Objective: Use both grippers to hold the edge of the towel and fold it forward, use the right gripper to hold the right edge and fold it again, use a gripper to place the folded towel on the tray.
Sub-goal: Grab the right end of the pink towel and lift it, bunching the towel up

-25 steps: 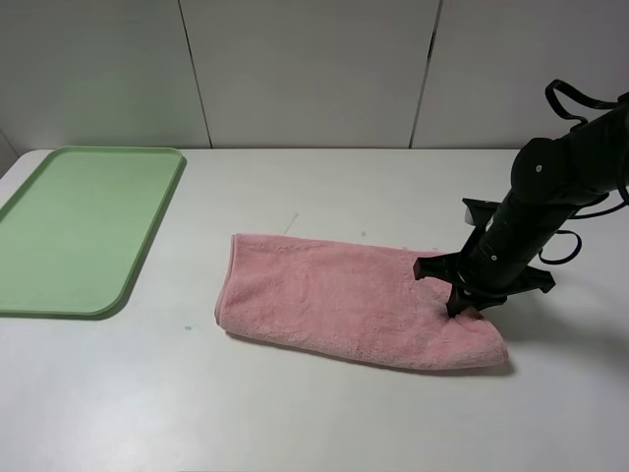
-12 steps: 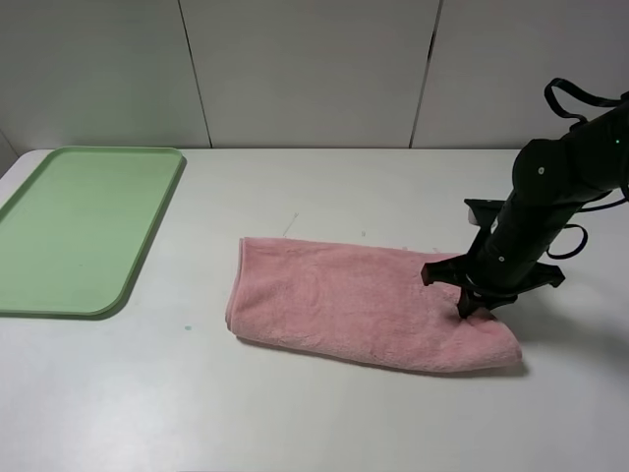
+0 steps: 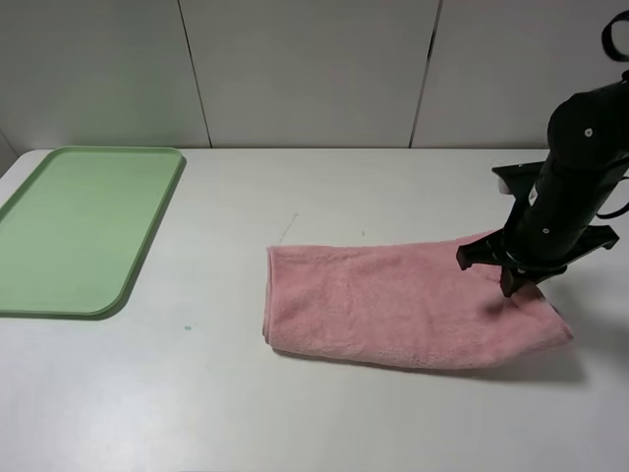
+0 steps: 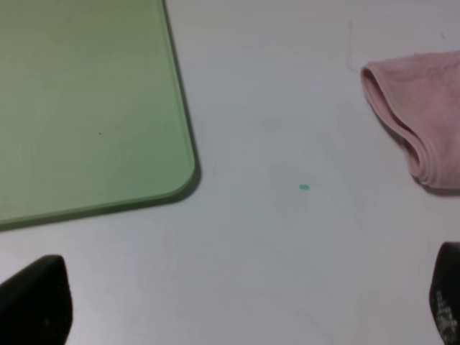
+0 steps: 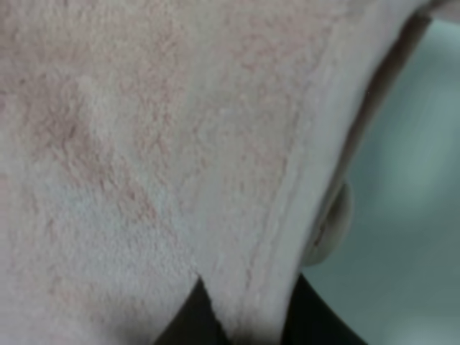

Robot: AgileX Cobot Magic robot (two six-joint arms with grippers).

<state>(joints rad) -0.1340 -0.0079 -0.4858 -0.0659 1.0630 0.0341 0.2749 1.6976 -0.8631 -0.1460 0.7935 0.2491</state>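
The pink towel (image 3: 393,307) lies folded into a long strip on the white table, right of centre. My right gripper (image 3: 513,285) is shut on the towel's right end, pinching the hemmed edge of the towel (image 5: 302,180) between its black fingers (image 5: 190,320). In the right wrist view, pink terry cloth (image 5: 144,144) fills the left and middle of the frame, with bare table at the right. The light-green tray (image 3: 79,226) sits at the far left with nothing in it. My left gripper (image 4: 241,305) is open over bare table, with the tray's corner (image 4: 86,100) and the towel's folded left end (image 4: 424,122) ahead of it. The exterior high view does not show the left arm.
A small teal speck (image 4: 304,187) marks the table between tray and towel. White wall panels (image 3: 314,69) stand behind the table's back edge. The right arm's cables (image 3: 617,29) loop at the upper right corner.
My right gripper has moved right and slightly back, staying shut on the towel's right end. The whole towel has slid to the right with it, away from the tray.
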